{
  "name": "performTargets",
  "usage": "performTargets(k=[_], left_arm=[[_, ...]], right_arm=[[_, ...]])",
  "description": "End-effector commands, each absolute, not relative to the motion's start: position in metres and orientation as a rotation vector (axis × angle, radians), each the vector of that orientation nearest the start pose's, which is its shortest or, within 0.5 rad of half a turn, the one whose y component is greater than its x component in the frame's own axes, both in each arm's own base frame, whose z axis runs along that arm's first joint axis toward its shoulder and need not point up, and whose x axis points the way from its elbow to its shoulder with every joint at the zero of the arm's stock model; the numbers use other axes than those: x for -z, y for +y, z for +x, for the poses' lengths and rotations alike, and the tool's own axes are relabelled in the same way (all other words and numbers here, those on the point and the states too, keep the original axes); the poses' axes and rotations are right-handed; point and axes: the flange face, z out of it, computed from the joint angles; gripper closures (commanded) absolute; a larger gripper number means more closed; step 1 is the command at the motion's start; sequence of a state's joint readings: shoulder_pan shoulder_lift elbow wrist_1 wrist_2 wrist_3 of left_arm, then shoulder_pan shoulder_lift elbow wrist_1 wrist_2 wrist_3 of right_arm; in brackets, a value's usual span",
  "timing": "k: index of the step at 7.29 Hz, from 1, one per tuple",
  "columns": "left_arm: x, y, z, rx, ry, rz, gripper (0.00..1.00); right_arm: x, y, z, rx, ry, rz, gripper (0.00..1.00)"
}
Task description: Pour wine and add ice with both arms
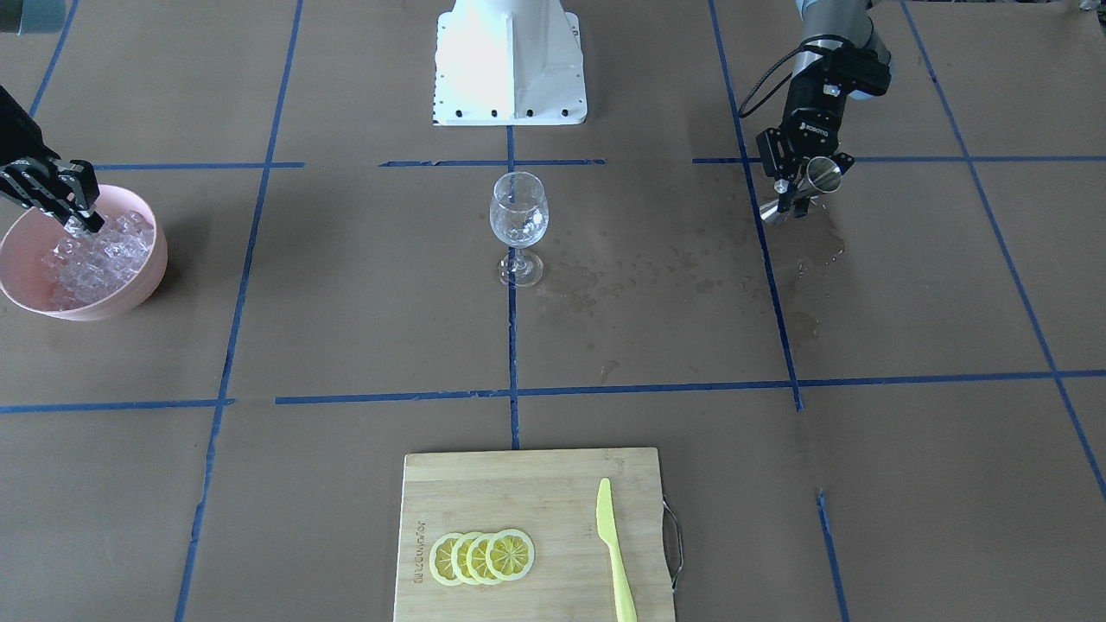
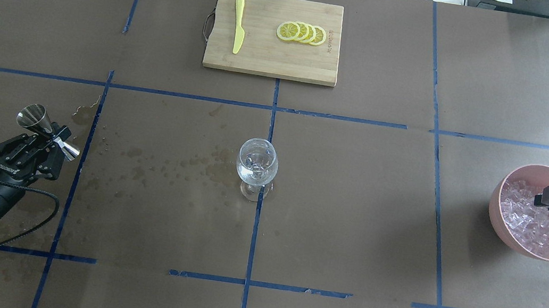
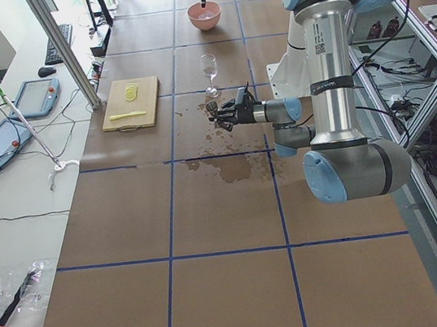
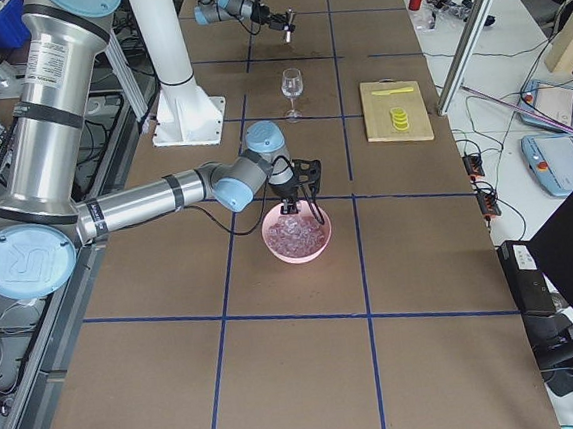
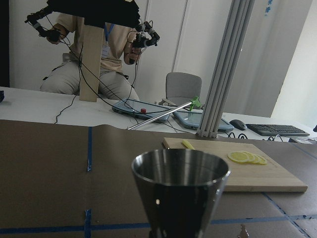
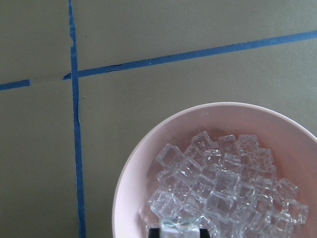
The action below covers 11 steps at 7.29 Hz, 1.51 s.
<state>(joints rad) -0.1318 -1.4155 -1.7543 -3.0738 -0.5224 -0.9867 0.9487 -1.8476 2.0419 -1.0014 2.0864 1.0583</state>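
A clear wine glass [image 1: 518, 223] stands at the table's centre, also in the overhead view [image 2: 256, 166]; a small measure of clear wine [image 2: 255, 165] glistens in its bowl. My left gripper [image 2: 55, 136] is shut on the waist of a steel jigger [image 2: 36, 118], tilted above the table far to the glass's left; it also shows in the front view [image 1: 816, 177] and the left wrist view [image 5: 181, 191]. My right gripper [image 1: 79, 223] reaches into a pink bowl [image 1: 143, 285] of ice [image 6: 223, 198] and is shut on one ice cube [image 6: 179, 228].
A wooden cutting board [image 2: 266, 61] with lemon slices [image 2: 302, 33] and a yellow knife [image 2: 239, 25] lies on the far side. Wet stains [image 2: 160, 165] mark the paper between jigger and glass. The white base block [image 1: 511, 60] stands in front of the glass.
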Motion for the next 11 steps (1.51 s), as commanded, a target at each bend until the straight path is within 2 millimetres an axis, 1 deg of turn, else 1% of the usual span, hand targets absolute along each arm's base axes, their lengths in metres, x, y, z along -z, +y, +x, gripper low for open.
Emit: performTargets(k=[1,2,3,5,8,9,11], left_arm=[[-0.502,-0.269,0.343,0.5,0.867,1.285,1.0],[-0.504,-0.269,0.342,0.519,0.832,1.308,1.0],[-0.516,-0.27,0.343,0.516,0.793,1.324,1.0],[-0.537,-0.269,0.352,0.482,0.74,1.332,1.0],[-0.541,-0.269,0.376,0.47,0.742,1.327,1.0],[-0.548,-0.269,0.383,0.461,0.728,1.327,1.0],[-0.55,-0.27,0.39,0.455,0.733,1.32,1.0]], right_arm=[[-0.468,-0.372,-0.164,-0.196,-0.916,0.156,1.0],[-0.461,-0.371,-0.164,-0.217,-0.931,0.151,1.0],[-0.453,-0.371,-0.165,-0.229,-0.944,0.154,1.0],[-0.435,-0.368,-0.162,-0.221,-0.969,0.174,1.0],[-0.419,-0.364,-0.159,-0.252,-0.999,0.169,1.0],[-0.416,-0.363,-0.159,-0.25,-1.004,0.173,1.0],[-0.416,-0.363,-0.159,-0.249,-1.006,0.176,1.0]])
